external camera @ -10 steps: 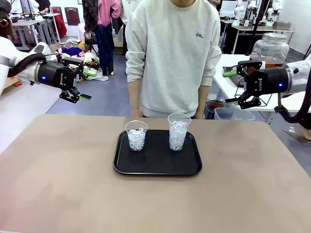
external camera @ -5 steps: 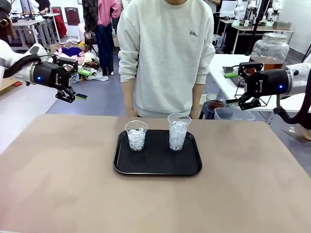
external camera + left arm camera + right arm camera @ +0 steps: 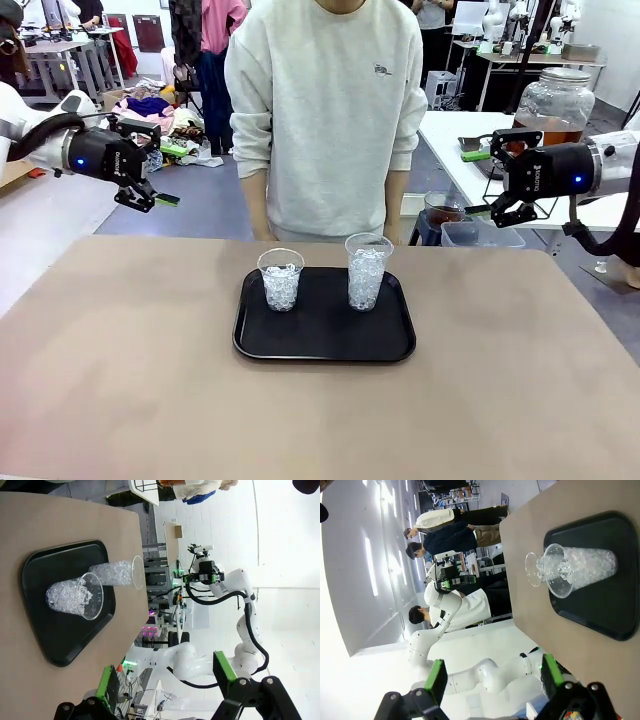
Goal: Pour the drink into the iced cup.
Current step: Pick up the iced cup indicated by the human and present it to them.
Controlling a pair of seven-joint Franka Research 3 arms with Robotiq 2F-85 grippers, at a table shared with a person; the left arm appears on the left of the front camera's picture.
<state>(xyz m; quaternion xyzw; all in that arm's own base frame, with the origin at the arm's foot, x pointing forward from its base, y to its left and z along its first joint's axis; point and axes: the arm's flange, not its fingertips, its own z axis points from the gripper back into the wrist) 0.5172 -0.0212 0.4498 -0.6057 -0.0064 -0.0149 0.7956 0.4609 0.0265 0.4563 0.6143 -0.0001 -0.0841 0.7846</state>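
The drink point(image 3: 565, 131) is an amber layer low in a round glass jar point(image 3: 553, 100) with a metal lid. The jar stands on a white side table point(image 3: 450, 140) off the far right corner of the main table point(image 3: 150, 390), well apart from both cups. From the front view it sits just behind the right gripper (farther from the camera, not touching it).

Two clear cups packed with ice stand upright on a black tray point(image 3: 324, 345) at the middle of the table. The short cup point(image 3: 280, 280) is toward the robot's left and the tall cup point(image 3: 368, 271) toward its right, with a gap between them. In the left wrist view the short cup point(image 3: 75, 594) shows nearer and the tall cup point(image 3: 120, 572) beyond it.

The right gripper point(image 3: 478, 182) hangs in the air beyond the table's right far corner, jaws spread wide and holding nothing; its green pads point(image 3: 436, 680) stand far apart in its wrist view. The left gripper point(image 3: 160, 165) hangs above the far left corner, jaws likewise wide and empty (pads point(image 3: 107, 690) clearly parted).

A person point(image 3: 320, 120) in a pale sweatshirt stands at the far edge, just behind the tray, arms down.
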